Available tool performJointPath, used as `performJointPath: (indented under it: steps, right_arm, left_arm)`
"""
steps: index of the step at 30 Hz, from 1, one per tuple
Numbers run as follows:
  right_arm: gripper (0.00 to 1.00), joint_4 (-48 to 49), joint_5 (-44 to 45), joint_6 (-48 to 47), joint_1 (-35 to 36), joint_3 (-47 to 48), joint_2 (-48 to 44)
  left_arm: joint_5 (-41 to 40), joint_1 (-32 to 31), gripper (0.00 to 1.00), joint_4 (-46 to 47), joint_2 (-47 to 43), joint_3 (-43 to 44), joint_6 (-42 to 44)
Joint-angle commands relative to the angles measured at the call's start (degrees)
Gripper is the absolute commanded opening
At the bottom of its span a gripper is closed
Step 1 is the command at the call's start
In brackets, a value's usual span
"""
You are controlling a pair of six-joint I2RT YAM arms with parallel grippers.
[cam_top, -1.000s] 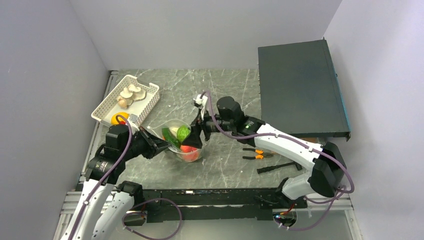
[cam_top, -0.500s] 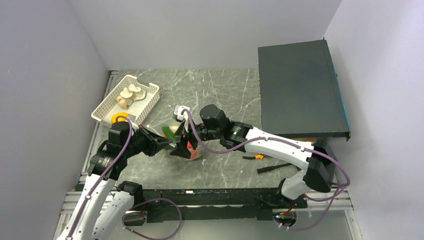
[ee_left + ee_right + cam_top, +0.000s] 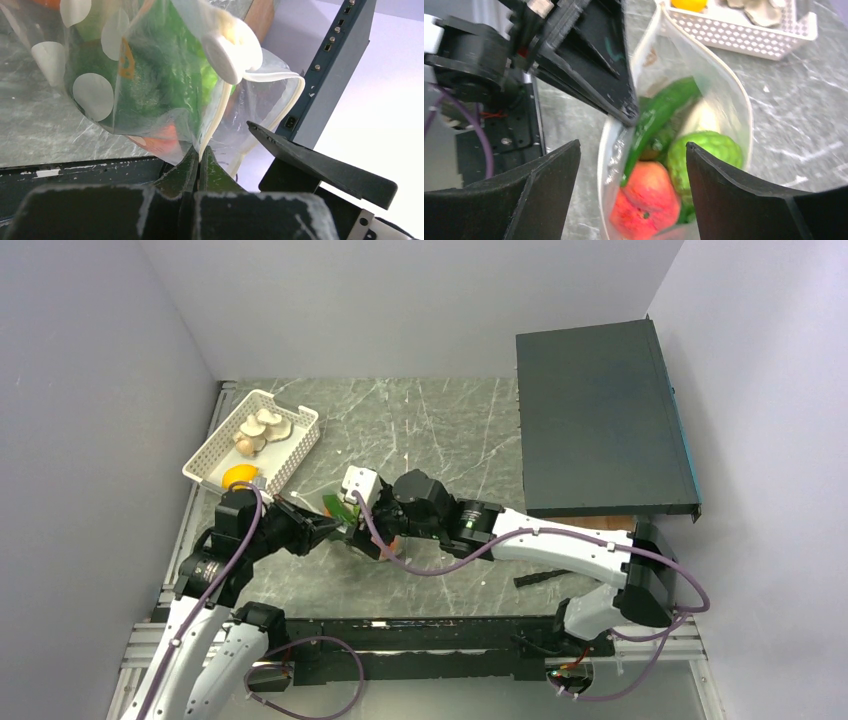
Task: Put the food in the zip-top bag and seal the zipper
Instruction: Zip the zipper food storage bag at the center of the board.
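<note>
Left gripper (image 3: 199, 159) clamped on clear crinkly zip-top bag (image 3: 736, 95) rim, centre-left of grey marble table (image 3: 450, 420). Right gripper (image 3: 631, 150) spread wide astride bag mouth, blocking top view. White slotted basket (image 3: 300, 440) far-left holds pale mushrooms (image 3: 258, 430), yellow-orange citrus (image 3: 238, 476).

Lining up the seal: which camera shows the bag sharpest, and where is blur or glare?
Top view: evenly lit, sharp, but the right arm hides most of the bag. Left wrist: bag too close, soft; bright wall behind. Right wrist: bag mouth clearest, its fingers blurred.
</note>
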Motion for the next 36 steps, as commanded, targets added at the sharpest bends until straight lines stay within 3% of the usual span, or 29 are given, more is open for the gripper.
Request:
performJointPath:
  steps: [1, 4, 8, 10, 11, 12, 14, 17, 20, 22, 29, 32, 36]
  right_arm:
    - [0.72, 3.73, 12.00, -5.06, 3.20, -4.31, -3.06]
    - [0.36, 4.25, 16.92, -3.14, 4.53, -4.98, -2.58]
    - [0.21, 5.84, 15.60, -0.66, 4.57, -6.30, -2.98]
    - [0.06, 7.79, 15.24, 0.90, 4.23, -7.82, -3.79]
    - [0.00, 8.22, 14.89, 1.71, 3.94, -8.28, -4.09]
    - [0.00, 8.24, 14.42, 2.85, 3.55, -8.52, -4.34]
    - [0.00, 8.16, 11.75, 4.16, 2.55, -8.97, -5.00]
    - [0.00, 8.28, 6.09, 6.07, 0.17, -10.70, -6.23]
    - [0.00, 7.39, -2.03, 10.43, -4.42, -11.46, -7.89]
    - [0.00, 7.70, -5.17, 11.66, -6.66, -12.65, -9.98]
    - [0.00, 4.73, -2.19, 11.12, -7.44, -13.93, -13.32]
    - [0.00, 4.78, -1.64, 11.13, -7.84, -14.57, -14.79]
    - [0.00, 2.44, -0.89, 10.82, -8.18, -14.54, -15.65]
  left_arm:
    - [-3.04, 0.13, 0.00, -1.88, -1.15, 1.76, -3.71]
    - [-4.40, 0.09, 0.00, -0.22, -2.37, 1.45, -3.62]
    - [-7.80, 0.12, 0.00, -1.28, -3.14, 2.90, -1.68]
    - [-8.55, 0.15, 0.00, -1.02, -2.86, 3.73, 0.55]
    - [-8.90, 0.10, 0.06, -1.13, -2.38, 4.38, 2.21]
    - [-9.25, 0.09, 0.21, -1.50, -1.67, 5.42, 4.77]
    - [-10.29, 0.10, 0.66, -4.56, 0.95, 9.33, 13.95]
    - [-15.55, 0.09, 0.76, -12.55, 5.11, 16.36, 31.13]
    - [-13.80, 0.12, 0.90, -4.94, 1.75, 11.94, 46.04]
    - [-10.74, 0.09, 0.92, 0.10, -1.63, 8.69, 52.59]
    - [-0.56, 0.02, 0.93, 9.22, -14.78, 0.61, 75.24]
    - [7.31, -0.25, 0.90, 21.76, -21.85, -6.32, 77.80]
    - [5.24, -0.14, 0.92, 33.73, -24.04, -14.19, 76.71]
